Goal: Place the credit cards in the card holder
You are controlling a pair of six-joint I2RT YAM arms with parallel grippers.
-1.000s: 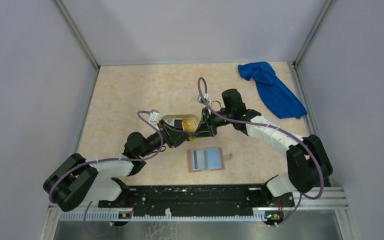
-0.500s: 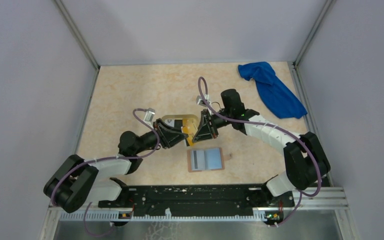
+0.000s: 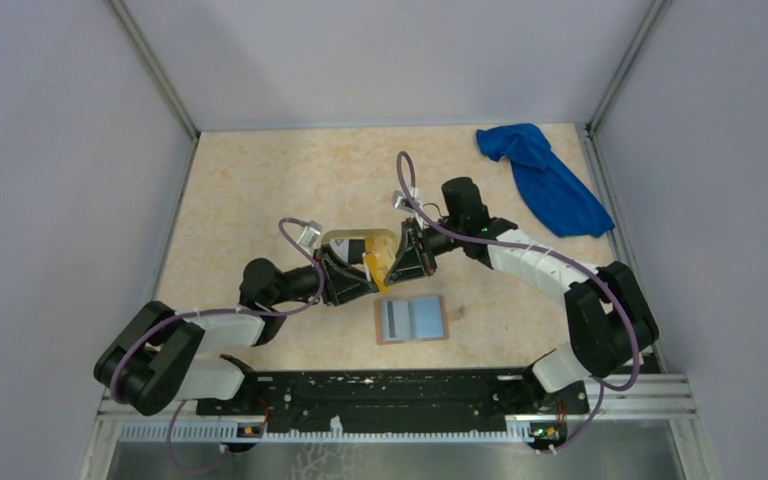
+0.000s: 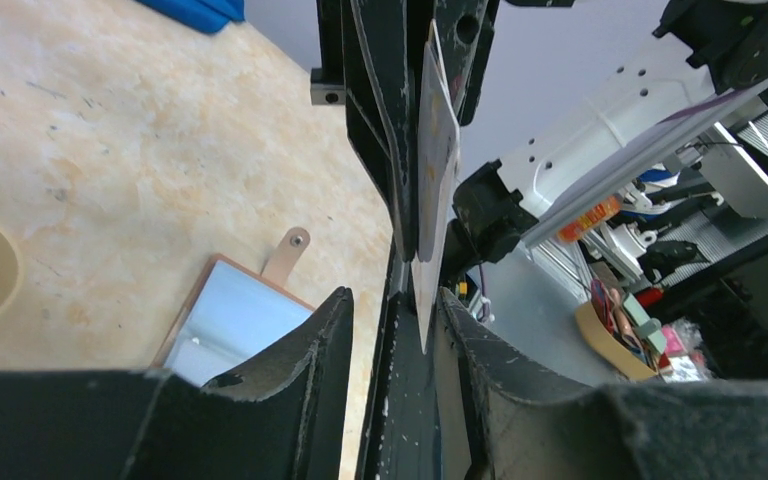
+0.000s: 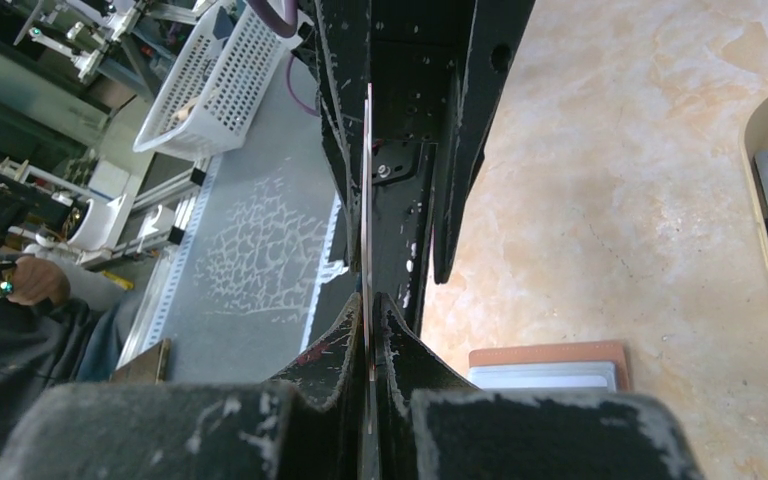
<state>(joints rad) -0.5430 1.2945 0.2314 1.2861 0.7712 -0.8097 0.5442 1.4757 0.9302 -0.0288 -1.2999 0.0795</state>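
Plastic card (image 4: pixel 438 170) held edge-on in air between both arms, over worktop (image 3: pixel 260 190). Right tool (image 5: pixel 368 318) pressed together, pinching card. Left tool (image 4: pixel 395 320) spread, straddling card's free end, not clamping. Looks like handover: close left squarely on flat faces with good overlap before right lets go; no twist, no bend. Card holder (image 3: pixel 412 318) open flat just beside, grey-blue slots up; contents cannot tell. Pale yellow tray (image 3: pixel 330 237) behind tools holds other cards (image 3: pixel 357 245).
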